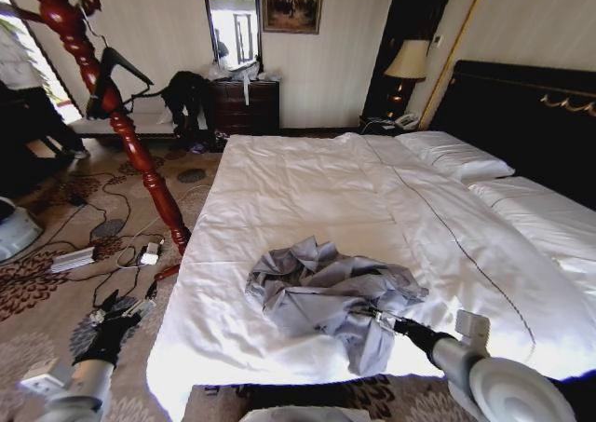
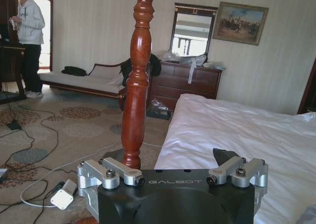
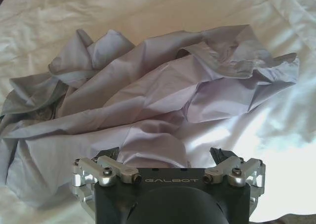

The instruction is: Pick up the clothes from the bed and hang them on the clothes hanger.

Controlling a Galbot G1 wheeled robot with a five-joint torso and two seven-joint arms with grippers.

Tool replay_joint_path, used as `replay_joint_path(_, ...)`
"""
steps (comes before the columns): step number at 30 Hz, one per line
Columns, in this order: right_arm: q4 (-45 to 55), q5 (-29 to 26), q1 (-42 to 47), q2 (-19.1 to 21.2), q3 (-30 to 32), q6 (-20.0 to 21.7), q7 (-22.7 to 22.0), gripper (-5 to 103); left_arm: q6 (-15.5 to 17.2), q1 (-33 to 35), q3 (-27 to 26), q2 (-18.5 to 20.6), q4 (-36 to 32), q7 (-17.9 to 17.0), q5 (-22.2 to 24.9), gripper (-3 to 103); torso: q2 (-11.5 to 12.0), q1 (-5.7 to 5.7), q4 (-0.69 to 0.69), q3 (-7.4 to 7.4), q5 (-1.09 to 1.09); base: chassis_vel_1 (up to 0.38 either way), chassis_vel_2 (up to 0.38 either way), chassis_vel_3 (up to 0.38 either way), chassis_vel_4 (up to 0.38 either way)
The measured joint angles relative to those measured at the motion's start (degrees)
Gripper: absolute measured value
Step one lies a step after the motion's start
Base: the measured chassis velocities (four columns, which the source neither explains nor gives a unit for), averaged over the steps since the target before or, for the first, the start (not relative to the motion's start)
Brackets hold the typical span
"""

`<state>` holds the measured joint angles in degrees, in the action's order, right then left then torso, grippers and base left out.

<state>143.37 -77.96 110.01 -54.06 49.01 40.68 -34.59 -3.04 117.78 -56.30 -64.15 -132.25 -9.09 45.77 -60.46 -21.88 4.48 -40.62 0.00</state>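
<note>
Clothes (image 1: 326, 296): one light grey-blue shirt of thin fabric, crumpled in a loose heap with folds and creases; a sleeve or tail trails toward the lower edge of the frame; lies lower centre of the head view, on the near part of the bed. In the right wrist view the clothes (image 3: 148, 100) spread across the middle of the frame over white sheet.

Bed (image 1: 307, 189): very wide, white sheets, lightly wrinkled; white pillows at right; tall black headboard with gold trim, upper right.

Clothes hanger (image 1: 116, 68): slim, black, shoulder-shaped; hangs tilted, upper left of the head view, well apart from the clothes.
</note>
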Motion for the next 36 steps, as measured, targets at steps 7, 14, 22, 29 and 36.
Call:
replay_joint_path(7, -0.3, -8.6, -7.2, -1.2, -1.8, -8.6, -4.3, 100, -0.1, 0.1, 0.7, -0.3, -0.4, 0.0, -0.9, 100, 0.0, 0.0, -0.02, 0.0, 0.0, 0.0, 0.0, 0.0, 0.0)
replay_joint_path(14, -6.6, -12.4, -15.8, -4.0, -2.4, -13.4, -6.8, 100, 0.1, 0.3, 1.3, -0.4, -0.9, 0.0, -1.7, 100, 0.0, 0.0, -0.01, 0.0, 0.01, 0.0, 0.0, 0.0, 0.0)
replay_joint_path(22, -11.2, -16.3, -20.9, -7.1, -3.1, -9.8, -16.2, 100, 0.7, 0.2, 1.7, -0.4, -1.5, -0.4, -2.4, 100, 0.0, 0.0, -0.01, 0.0, 0.01, 0.0, 0.0, 0.0, 0.0)
replay_joint_path(29, -13.7, -15.6, -22.0, -9.3, -3.1, -9.9, -15.3, 100, 1.2, 0.0, 3.3, 0.1, -1.5, -0.5, -3.3, 100, 0.0, 0.0, 0.0, 0.0, 0.01, 0.0, 0.0, 0.0, 0.0)
replay_joint_path(36, -18.2, -17.9, -27.8, -9.4, -2.7, -12.4, -14.2, 100, 3.8, -0.6, 5.5, 4.4, -3.1, -0.8, -1.5, 100, 0.0, 0.0, -0.03, 0.0, 0.0, 0.0, 0.0, 0.0, 0.0)
